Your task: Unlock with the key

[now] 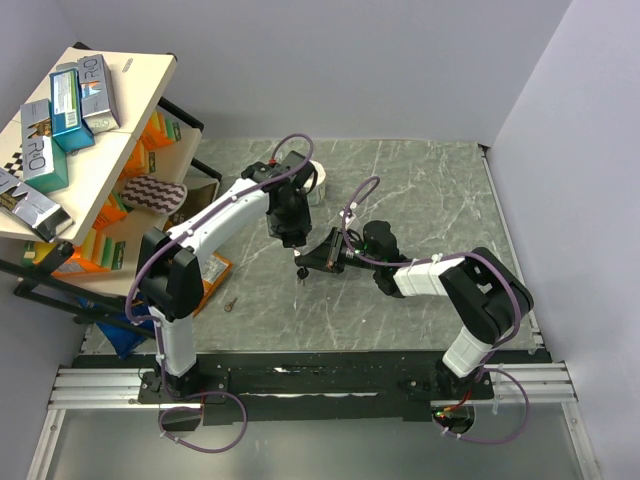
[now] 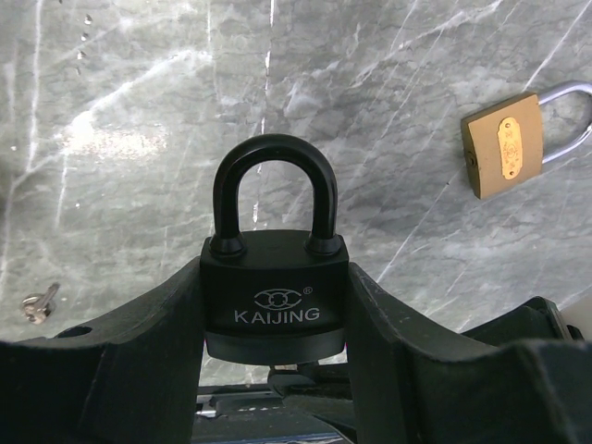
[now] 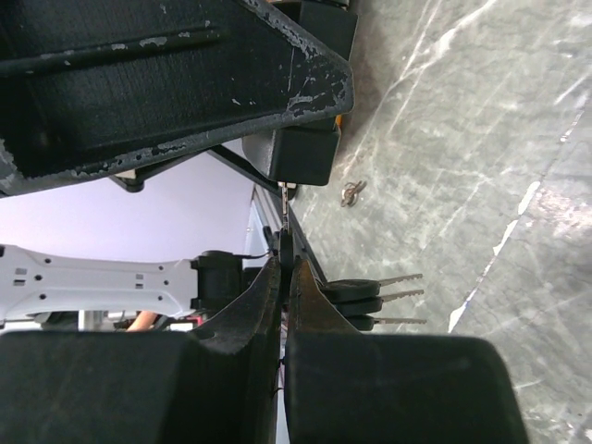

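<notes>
Left gripper [image 2: 276, 310] half-open, clamping black padlock [image 2: 275, 277] — "KAIJING" on body. Right gripper [image 3: 285, 266] pinched shut on key [image 3: 285, 211] — blade at padlock's base.

We see a brass padlock [image 2: 504, 145] lying flat on the grey marbled bench [image 2: 139, 111], shackle pointing right. Left of the bench, we find boxes [image 1: 70, 105] on a tilted cream board [image 1: 140, 78].

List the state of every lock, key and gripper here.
black padlock: shackle closed, clamped in left gripper
brass padlock: lying flat, shackle looks closed
key bunch: one blade pinched in shut right gripper, tip at black padlock's underside
loose key: lying flat, untouched
</notes>
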Tool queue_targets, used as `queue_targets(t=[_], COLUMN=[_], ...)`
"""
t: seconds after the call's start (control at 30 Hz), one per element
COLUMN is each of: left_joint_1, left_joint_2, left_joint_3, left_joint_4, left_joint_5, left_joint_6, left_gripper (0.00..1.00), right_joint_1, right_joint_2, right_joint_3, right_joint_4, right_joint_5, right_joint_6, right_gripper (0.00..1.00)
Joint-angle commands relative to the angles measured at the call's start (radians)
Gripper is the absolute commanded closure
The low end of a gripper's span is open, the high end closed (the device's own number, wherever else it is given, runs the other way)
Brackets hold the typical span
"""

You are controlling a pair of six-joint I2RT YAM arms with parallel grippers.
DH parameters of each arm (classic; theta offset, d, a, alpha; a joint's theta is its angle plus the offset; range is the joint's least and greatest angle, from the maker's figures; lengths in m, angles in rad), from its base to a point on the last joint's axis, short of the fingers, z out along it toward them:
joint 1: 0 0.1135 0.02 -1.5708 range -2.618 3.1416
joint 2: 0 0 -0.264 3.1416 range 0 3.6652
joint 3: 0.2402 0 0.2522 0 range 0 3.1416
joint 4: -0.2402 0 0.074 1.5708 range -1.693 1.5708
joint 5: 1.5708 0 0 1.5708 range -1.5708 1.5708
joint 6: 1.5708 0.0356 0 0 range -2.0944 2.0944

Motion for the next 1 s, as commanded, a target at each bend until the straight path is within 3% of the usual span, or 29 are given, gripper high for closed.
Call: queue_targets(t=[0.0, 0.17, 0.47, 0.97], left_joint_1=[-0.001, 0.0, 0.031, 0.059], left_joint_2=[-0.097, -0.113, -0.042, 0.003], left_joint_3=[-0.034, -0.066, 0.052, 0.13], left_joint_4=[-0.023, -0.01, -0.06, -0.072], left_joint_5=[0.09, 0.099, 0.005, 0.005], left_joint_6=[-0.022, -0.028, 0.017, 0.043], left_gripper=[0.99, 0.99, 0.99, 0.99], right_joint_1=[-0.032, -0.03, 0.0, 0.028], right_joint_2=[-0.036, -0.033, -0.116, -0.164], right_joint_3=[0.032, 0.045, 0.004, 0.013], right_joint_4=[0.039, 0.033, -0.083, -0.122], right_joint_5=[0.118, 0.132, 0.145, 0.149], right_joint_6=[-0.026, -0.031, -0.045, -0.06], right_gripper=[1.0, 1.0, 1.0, 1.0])
